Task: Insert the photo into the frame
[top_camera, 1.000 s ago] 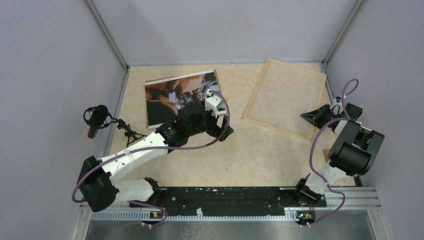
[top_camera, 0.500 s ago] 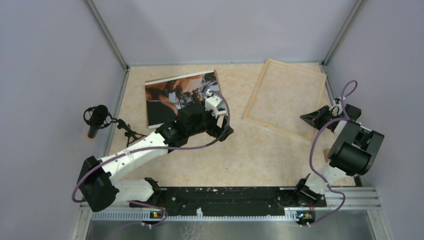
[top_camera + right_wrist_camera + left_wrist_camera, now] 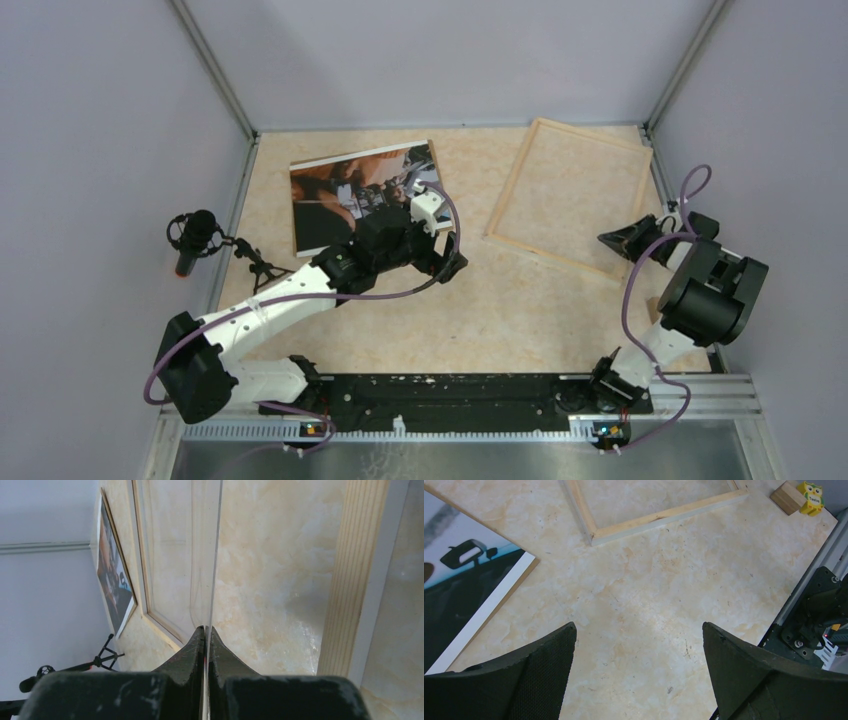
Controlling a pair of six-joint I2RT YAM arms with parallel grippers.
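The photo (image 3: 345, 195) lies face up at the back left of the table; it also shows in the left wrist view (image 3: 459, 580) and, small, in the right wrist view (image 3: 112, 580). The pale wooden frame (image 3: 512, 182) lies flat at the back right, seen also in the left wrist view (image 3: 664, 516) and the right wrist view (image 3: 355, 580). My left gripper (image 3: 450, 265) is open and empty, well above the table beside the photo's near right corner. My right gripper (image 3: 622, 238) is at the frame's near right corner, shut on a thin clear sheet (image 3: 212, 580) seen edge-on over the frame.
A small wooden block with a yellow owl figure (image 3: 796, 495) stands at the right side of the table. A microphone on a small tripod (image 3: 195, 235) stands at the left edge. Grey walls enclose the table, and a black rail (image 3: 450, 395) runs along the front.
My right gripper has shifted slightly toward the near side with the clear sheet in it. The left arm has not moved.
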